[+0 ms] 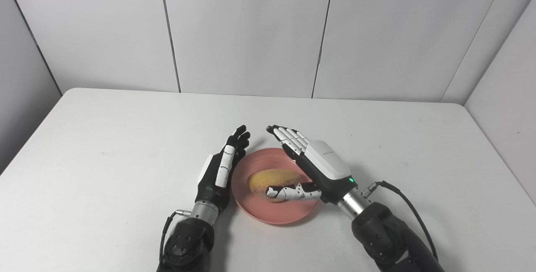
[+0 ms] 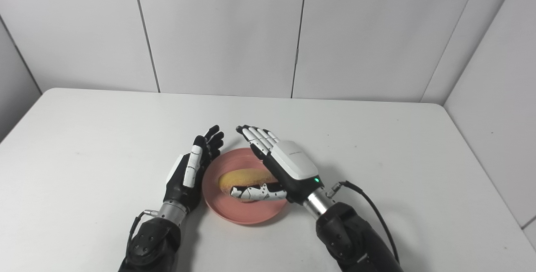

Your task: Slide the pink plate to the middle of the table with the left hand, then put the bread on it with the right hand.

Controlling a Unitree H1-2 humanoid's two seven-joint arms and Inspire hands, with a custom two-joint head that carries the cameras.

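Left eye view shows the right hand [image 1: 312, 165] over the right half of the pink plate [image 1: 251, 211], fingers [image 1: 289, 136] stretched out straight and spread away from the thumb [image 1: 289, 192]; the thumb lies across the near side of the bread [image 1: 272, 179], while the fingers reach past its far side without closing on it, so the hand is wide and grips nothing; whether the thumb actually touches the bread I cannot tell. The bread, a yellow-brown oval roll, lies on the plate, about in the middle of it; the plate sits flat on the white table [image 1: 104, 146], near the middle and toward the front edge. The left hand [image 1: 220, 169] stands on edge just beside the plate's left rim, fingers straight and pointing away from the robot, wide and empty; contact with the rim cannot be judged. A black cable [image 1: 408, 205] loops from the right wrist over the table; white wall panels [image 1: 247, 29] stand behind.
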